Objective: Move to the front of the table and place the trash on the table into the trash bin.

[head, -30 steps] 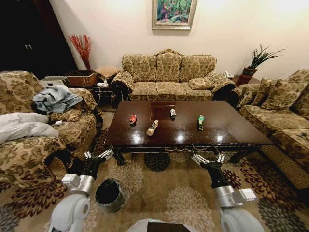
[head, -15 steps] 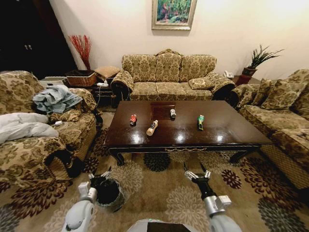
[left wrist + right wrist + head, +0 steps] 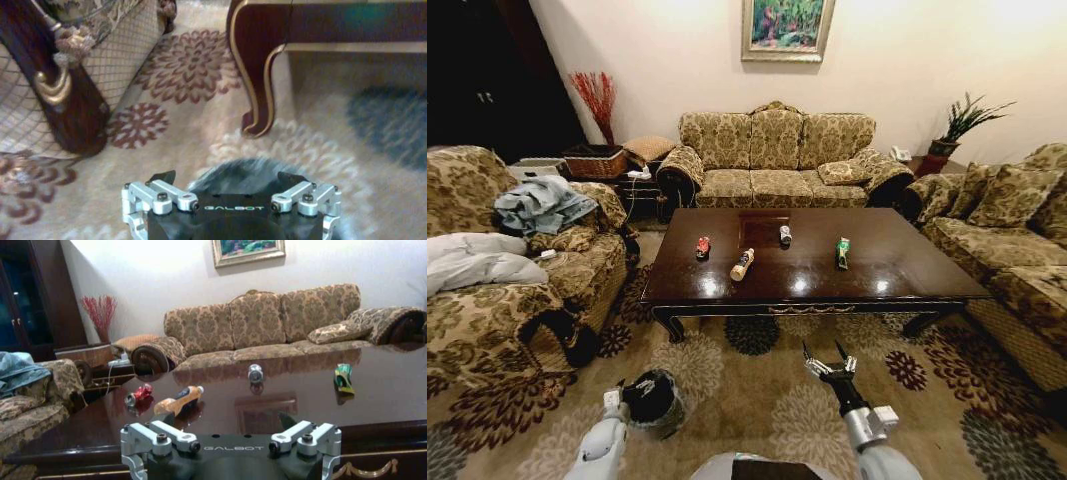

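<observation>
- Nearest, the left gripper hangs low beside the black bin on the carpet, its fingers spread and empty.
- The right gripper is raised over the rug short of the table, jaws apart, holding nothing.
- On the table lie the red can, the tan bottle, the silver can and the green packet, all untouched.
- I judge this the approach step; next calls for closing the left gripper on the bin's rim.
</observation>
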Motion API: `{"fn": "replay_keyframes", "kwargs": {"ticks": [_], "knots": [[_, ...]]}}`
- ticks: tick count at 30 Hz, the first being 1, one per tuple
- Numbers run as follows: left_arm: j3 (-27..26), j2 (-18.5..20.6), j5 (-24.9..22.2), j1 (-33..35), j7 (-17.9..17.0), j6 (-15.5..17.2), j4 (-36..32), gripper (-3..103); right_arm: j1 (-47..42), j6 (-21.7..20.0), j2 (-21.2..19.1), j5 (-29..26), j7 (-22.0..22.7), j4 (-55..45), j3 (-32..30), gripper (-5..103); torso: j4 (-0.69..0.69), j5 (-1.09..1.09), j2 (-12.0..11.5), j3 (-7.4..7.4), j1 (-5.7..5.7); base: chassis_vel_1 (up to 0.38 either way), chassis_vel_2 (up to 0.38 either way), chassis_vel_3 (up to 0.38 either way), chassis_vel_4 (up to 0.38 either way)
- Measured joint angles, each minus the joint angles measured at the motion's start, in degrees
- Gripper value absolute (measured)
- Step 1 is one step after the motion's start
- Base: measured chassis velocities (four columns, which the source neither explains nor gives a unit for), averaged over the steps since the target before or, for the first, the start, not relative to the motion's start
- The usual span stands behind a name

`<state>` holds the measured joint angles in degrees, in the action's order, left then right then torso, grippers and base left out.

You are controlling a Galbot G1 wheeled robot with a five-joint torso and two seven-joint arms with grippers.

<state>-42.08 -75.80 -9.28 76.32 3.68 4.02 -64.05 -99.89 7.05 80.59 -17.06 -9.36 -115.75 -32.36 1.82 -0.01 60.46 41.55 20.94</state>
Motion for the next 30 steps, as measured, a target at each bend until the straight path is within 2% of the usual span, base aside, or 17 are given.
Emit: {"fn": "replay_keyframes", "kwargs": {"ticks": [1,3,7,13,15,19,25,30], "knots": [[0.23,0.40,1.52,-1.29,-0.31,-2.18,3.94,100,-0.12,0.00,-0.11,-0.06,0.00,-0.27,-0.17,100,-0.01,-0.02,0.00,0.00,0.00,0.000,0.000,0.000,0.000],[0.34,1.07,2.74,-2.62,-0.35,-3.37,8.23,100,-0.36,0.00,-0.39,-0.21,0.01,-0.54,-0.33,100,-0.01,-0.01,0.00,0.00,0.00,0.000,0.000,0.000,0.000],[0.43,1.62,2.80,-3.92,-0.25,-3.73,11.56,100,-0.51,-0.01,-0.75,-0.33,0.02,-0.65,-0.50,100,0.01,-0.01,0.00,0.00,0.00,0.000,0.000,0.000,0.000],[0.30,2.15,4.11,-9.09,-0.25,-5.16,20.03,100,-0.79,-0.05,-0.62,-0.33,0.05,-1.27,-0.44,100,0.00,0.01,0.00,0.00,0.00,0.000,0.000,0.000,0.000],[0.07,2.07,4.67,-11.89,-0.45,-6.92,24.65,100,-0.97,-0.08,-0.64,-0.32,0.02,-1.48,-0.42,100,-0.01,0.00,0.00,0.00,0.00,0.000,0.000,0.000,0.000],[-0.30,1.96,5.51,-14.58,-1.57,-9.26,29.53,100,-0.98,-0.10,-0.97,-0.57,0.00,-1.48,-0.52,100,0.00,0.00,0.00,0.00,0.00,0.000,0.000,0.000,0.000],[-0.63,1.92,5.63,-16.48,-2.23,-9.31,32.57,100,-0.91,-0.01,-1.25,-1.23,-0.23,-0.88,-0.66,100,0.00,0.01,0.00,0.00,0.00,0.000,0.000,0.000,0.000],[-0.74,1.92,3.40,-17.99,-3.02,-6.62,34.22,100,-0.69,0.01,-1.61,-1.84,-0.43,-0.83,-0.64,100,-0.01,0.01,0.00,0.00,0.00,0.000,0.000,0.000,0.000]]}}
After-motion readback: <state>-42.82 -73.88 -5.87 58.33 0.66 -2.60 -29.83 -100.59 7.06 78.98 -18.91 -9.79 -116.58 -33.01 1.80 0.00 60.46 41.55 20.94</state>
